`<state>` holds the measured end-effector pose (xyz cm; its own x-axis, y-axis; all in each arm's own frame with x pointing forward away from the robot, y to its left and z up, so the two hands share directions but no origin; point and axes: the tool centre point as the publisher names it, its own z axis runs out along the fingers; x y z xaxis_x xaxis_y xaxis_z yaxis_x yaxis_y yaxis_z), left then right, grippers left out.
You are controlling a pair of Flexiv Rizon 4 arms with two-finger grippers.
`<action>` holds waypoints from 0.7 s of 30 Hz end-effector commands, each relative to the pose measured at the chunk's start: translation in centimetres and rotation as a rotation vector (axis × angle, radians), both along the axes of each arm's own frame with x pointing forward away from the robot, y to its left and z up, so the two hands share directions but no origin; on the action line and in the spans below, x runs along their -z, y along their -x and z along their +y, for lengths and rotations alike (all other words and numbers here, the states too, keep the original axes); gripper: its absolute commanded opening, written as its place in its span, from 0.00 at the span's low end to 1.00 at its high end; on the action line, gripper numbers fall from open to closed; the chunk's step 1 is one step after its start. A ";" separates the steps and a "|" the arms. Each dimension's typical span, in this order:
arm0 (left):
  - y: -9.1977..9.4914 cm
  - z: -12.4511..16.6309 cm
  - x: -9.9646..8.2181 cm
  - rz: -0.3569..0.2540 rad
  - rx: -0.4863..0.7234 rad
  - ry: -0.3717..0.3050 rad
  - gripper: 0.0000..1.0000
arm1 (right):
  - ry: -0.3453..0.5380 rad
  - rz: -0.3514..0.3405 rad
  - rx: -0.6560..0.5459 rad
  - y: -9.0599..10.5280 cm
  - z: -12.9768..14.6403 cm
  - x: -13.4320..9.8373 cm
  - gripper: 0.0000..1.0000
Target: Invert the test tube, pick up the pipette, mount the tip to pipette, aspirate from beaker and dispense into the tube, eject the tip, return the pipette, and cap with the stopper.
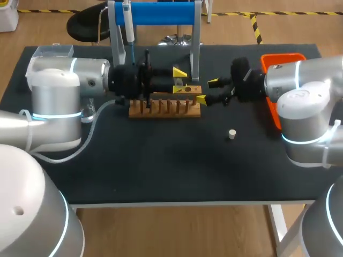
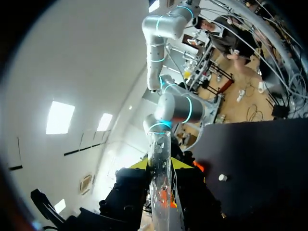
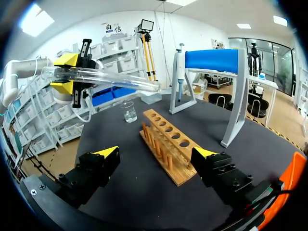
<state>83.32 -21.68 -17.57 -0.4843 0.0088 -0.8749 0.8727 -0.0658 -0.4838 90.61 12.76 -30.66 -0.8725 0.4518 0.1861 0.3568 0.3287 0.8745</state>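
Lying roughly level, the test tube (image 3: 111,80) is pinched in the left tool (image 3: 65,73).

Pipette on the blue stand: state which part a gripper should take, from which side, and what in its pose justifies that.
Probably the thick upper handle of the pipette, approached level from the robot's side. It hangs upright from the blue stand's bar beside the left post, thin shaft pointing down, so jaws closing across the handle can lift it off.
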 end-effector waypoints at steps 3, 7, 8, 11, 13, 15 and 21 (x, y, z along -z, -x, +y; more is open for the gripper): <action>0.2 0.1 -0.4 0.266 -0.010 -0.027 0.00 | 0.000 0.000 0.001 0.0 0.0 0.0 1.00; -1.1 0.4 -0.7 0.383 0.020 -0.029 0.00 | 0.000 0.000 0.001 0.0 0.0 0.0 1.00; -2.2 0.7 -1.1 0.481 0.033 -0.036 0.00 | 0.000 0.000 0.001 0.0 0.0 0.0 1.00; -4.1 1.5 -2.3 0.656 0.026 -0.017 0.00 | 0.000 0.000 0.001 0.0 0.0 0.0 1.00; -4.8 1.7 -2.9 0.738 0.016 -0.011 0.00 | 0.000 0.000 0.001 0.0 0.0 0.0 1.00; -5.8 1.7 -3.3 0.837 -0.001 0.001 0.00 | 0.000 0.000 0.001 0.0 0.0 0.0 1.00; -7.2 0.6 -3.3 1.019 -0.023 -0.005 0.00 | 0.000 0.000 0.001 0.0 0.0 0.0 1.00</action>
